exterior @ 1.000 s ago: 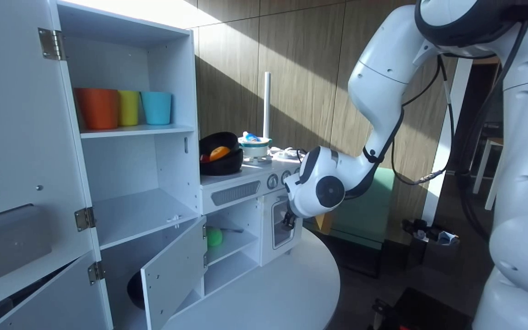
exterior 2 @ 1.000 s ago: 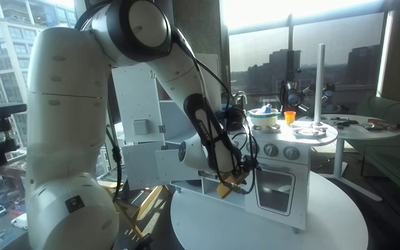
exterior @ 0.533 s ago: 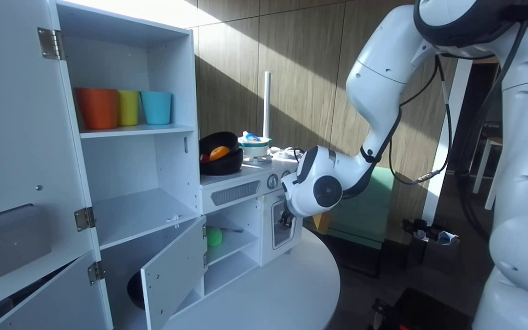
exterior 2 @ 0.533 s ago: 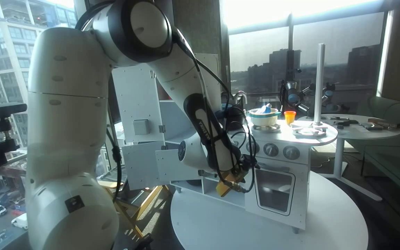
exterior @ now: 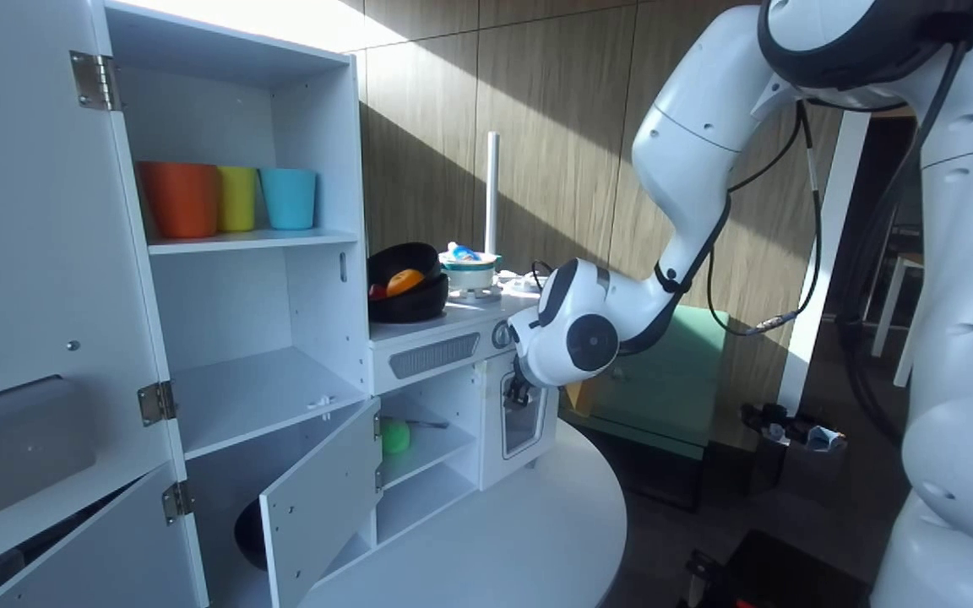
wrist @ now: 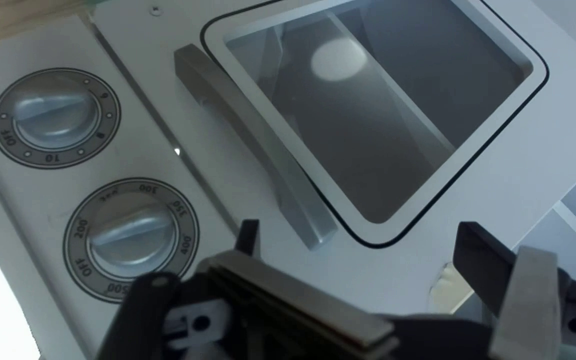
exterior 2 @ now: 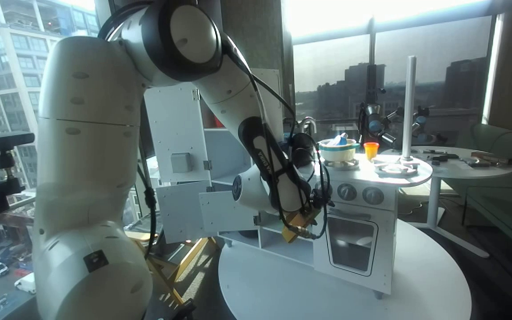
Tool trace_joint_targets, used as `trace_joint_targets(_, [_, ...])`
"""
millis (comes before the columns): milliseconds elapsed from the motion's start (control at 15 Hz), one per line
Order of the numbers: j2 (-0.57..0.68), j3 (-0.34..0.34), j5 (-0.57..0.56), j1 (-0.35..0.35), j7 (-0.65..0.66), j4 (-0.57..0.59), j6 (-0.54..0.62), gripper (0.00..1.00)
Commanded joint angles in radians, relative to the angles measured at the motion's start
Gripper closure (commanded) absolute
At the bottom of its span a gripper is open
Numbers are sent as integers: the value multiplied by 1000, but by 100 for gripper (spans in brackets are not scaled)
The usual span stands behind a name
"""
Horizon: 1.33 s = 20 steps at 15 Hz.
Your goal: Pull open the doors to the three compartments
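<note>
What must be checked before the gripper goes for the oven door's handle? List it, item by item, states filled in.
1. Gripper open: ok, jaws wide apart in the wrist view.
2. Nothing held: ok, no object between the fingers.
3. Oven door left to pull: ok, it stands shut.
4. Handle between the fingers: not ok, it lies beyond them and runs slantwise in the wrist view.
5. Other two doors open: ok, outer low door and middle door both stand swung out in an exterior view.
6. Fingers clear of the oven door's face: cannot tell.
</note>
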Motion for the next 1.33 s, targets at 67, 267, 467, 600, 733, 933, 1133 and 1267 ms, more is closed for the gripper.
trace_joint_targets(67, [46, -5, 4, -18, -20, 51, 18, 0])
trace_joint_targets(267, [69, 11, 3, -7, -60, 92, 34, 0])
trace_joint_targets(467, [102, 6, -21, -40, -88, 126, 124, 0])
trace_joint_targets(600, [112, -3, 2, -56, -131, 140, 166, 0])
trace_joint_targets(733, [118, -11, 3, -82, -151, 146, 186, 0])
trace_joint_targets(933, [106, -46, 23, -85, -196, 141, 203, 0])
trace_joint_targets(1133, [82, -64, 95, -99, -317, 124, 208, 0])
trace_joint_targets(1267, [67, -73, 151, -102, -404, 113, 207, 0])
